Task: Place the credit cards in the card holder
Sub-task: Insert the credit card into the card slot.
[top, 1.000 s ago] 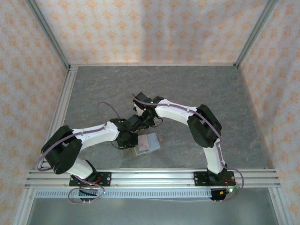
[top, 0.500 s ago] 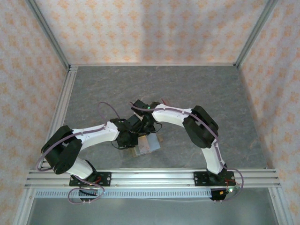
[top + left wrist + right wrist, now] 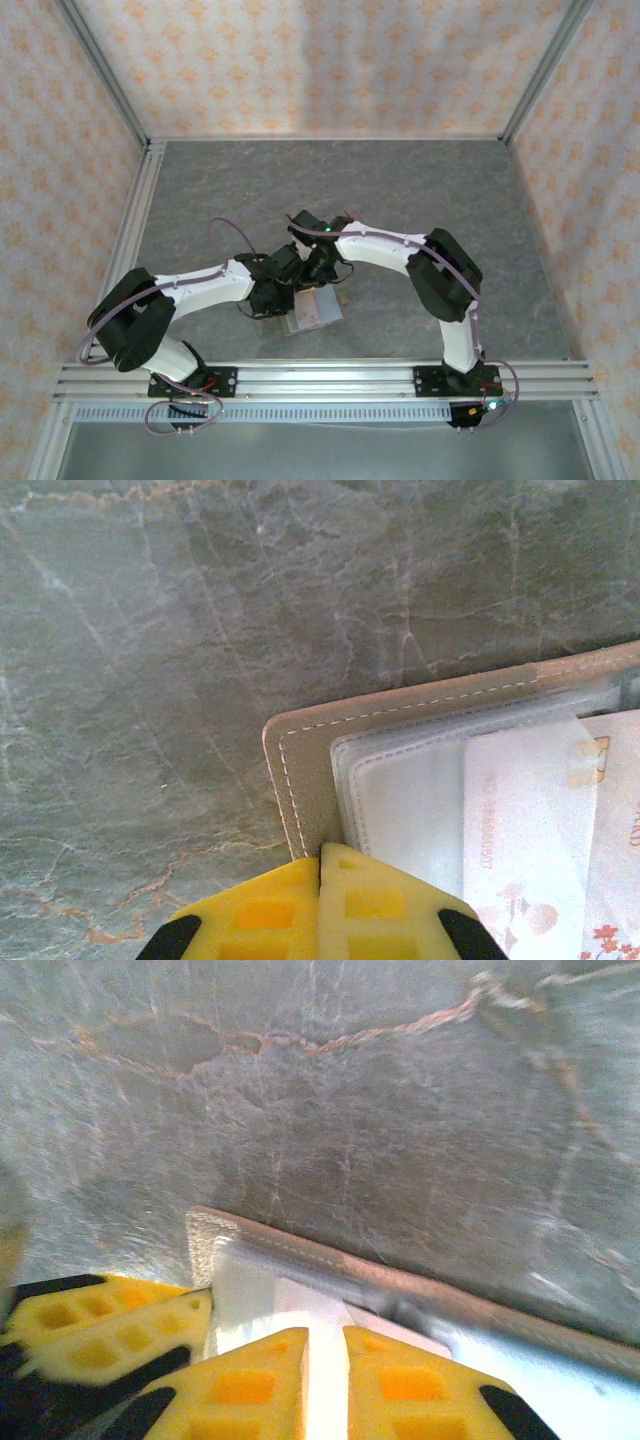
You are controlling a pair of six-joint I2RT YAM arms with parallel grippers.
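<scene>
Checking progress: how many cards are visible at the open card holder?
1: a pale card lying at the card holder's clear sleeves. More may be hidden inside or underneath.

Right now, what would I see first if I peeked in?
The white-and-black left arm and right arm bend together over the near middle of the grey table. There lies an open tan card holder with clear pockets and a pale card, the left tool's yellow tips shut at its edge.
</scene>
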